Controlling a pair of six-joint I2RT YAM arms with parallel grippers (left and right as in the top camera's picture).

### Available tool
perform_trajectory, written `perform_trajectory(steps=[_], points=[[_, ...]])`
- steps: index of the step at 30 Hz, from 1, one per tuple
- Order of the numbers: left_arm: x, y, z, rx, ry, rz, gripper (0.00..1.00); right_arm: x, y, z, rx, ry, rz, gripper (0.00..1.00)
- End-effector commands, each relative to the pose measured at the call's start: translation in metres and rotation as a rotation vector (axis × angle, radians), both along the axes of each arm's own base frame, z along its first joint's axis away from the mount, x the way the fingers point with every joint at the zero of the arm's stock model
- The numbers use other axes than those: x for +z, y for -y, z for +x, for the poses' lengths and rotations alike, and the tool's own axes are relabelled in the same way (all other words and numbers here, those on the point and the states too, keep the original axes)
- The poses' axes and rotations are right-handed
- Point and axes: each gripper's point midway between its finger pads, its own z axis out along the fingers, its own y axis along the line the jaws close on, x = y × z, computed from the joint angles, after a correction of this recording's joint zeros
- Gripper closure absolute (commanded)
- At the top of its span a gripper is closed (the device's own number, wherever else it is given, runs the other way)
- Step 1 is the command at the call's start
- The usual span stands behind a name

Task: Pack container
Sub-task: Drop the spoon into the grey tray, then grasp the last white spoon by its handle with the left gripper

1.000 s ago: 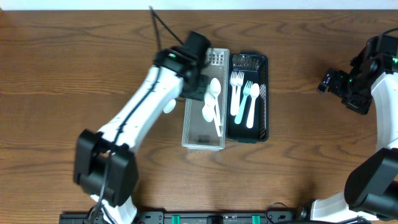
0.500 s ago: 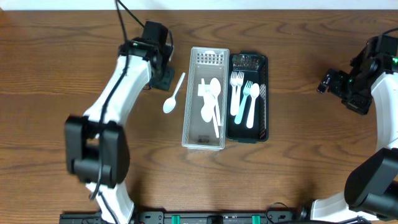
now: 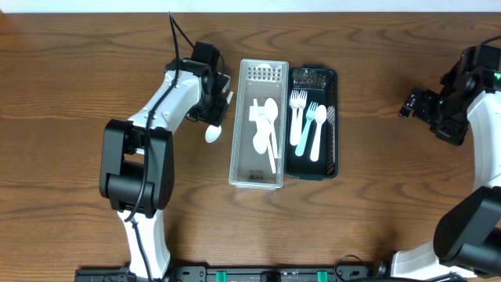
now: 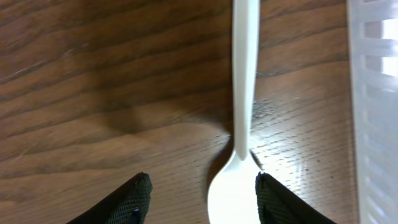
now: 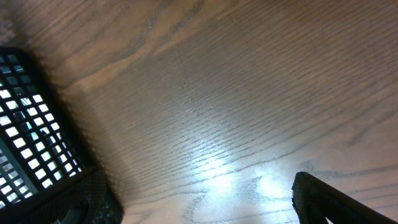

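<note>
A white plastic spoon (image 3: 213, 131) lies on the wood table just left of the clear container (image 3: 239, 149). My left gripper (image 3: 215, 100) is open right over the spoon's bowl. In the left wrist view the spoon (image 4: 239, 106) runs up the frame, its bowl between my open fingers (image 4: 202, 190). The clear container holds several white spoons (image 3: 266, 125). The black container (image 3: 333, 117) beside it holds white and pale blue forks (image 3: 307, 125). My right gripper (image 3: 415, 103) is open and empty at the far right, above bare table (image 5: 205, 124).
The black container's mesh corner (image 5: 28, 124) shows at the left of the right wrist view. The clear container's wall (image 4: 373, 93) stands at the right edge of the left wrist view. The two containers touch side by side at the table's centre.
My left arm left the clear container, swung out to the left, then came back right over the loose spoon. White spoons now lie in the clear container. The right arm has not moved.
</note>
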Motion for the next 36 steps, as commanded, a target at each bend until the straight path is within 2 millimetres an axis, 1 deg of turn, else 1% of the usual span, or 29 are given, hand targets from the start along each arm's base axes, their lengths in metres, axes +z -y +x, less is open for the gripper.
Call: perform_trajectory(steps=[1, 10, 14, 19, 21, 23, 24, 27, 29, 30, 32, 35, 36], points=[[-0.003, 0.008, -0.002, -0.015, -0.012, -0.025, 0.43, 0.007, 0.003, 0.001, -0.003, 0.02, -0.006, 0.01], [-0.006, 0.028, -0.004, -0.056, 0.003, -0.047, 0.43, 0.007, 0.003, 0.001, -0.003, 0.019, -0.006, 0.01], [-0.013, 0.028, -0.008, -0.058, -0.005, -0.044, 0.43, 0.007, 0.003, 0.0, -0.002, 0.015, -0.005, 0.01], [-0.027, 0.025, -0.015, -0.057, -0.036, -0.035, 0.44, 0.007, 0.003, 0.0, -0.003, 0.013, -0.004, 0.01], [-0.03, 0.025, -0.016, -0.056, -0.045, -0.033, 0.52, 0.007, 0.003, 0.0, -0.002, 0.013, -0.004, 0.01], [-0.031, 0.025, -0.016, -0.056, -0.046, -0.032, 0.66, 0.006, 0.003, 0.0, -0.002, 0.013, -0.004, 0.01], [-0.031, 0.022, -0.015, -0.053, -0.042, -0.018, 0.76, 0.006, 0.003, 0.0, -0.002, 0.012, -0.004, 0.01], [-0.031, 0.01, -0.012, -0.022, -0.027, 0.042, 0.94, 0.006, 0.002, -0.001, -0.002, 0.01, -0.003, 0.01], [-0.031, 0.005, -0.011, -0.014, -0.026, 0.057, 0.94, 0.006, 0.003, -0.001, -0.002, 0.01, -0.003, 0.01], [-0.028, 0.003, -0.011, -0.009, -0.025, 0.056, 0.94, 0.006, 0.002, -0.001, -0.002, 0.01, -0.003, 0.01], [-0.016, 0.0, -0.008, 0.002, -0.018, 0.054, 0.94, 0.006, 0.002, -0.001, -0.002, 0.01, -0.003, 0.01], [0.019, -0.005, 0.002, 0.022, 0.028, 0.042, 0.94, 0.006, 0.002, -0.001, -0.003, 0.01, -0.003, 0.01], [0.036, -0.004, 0.006, 0.024, 0.055, 0.034, 0.94, 0.006, 0.002, -0.001, -0.003, 0.01, -0.003, 0.0]])
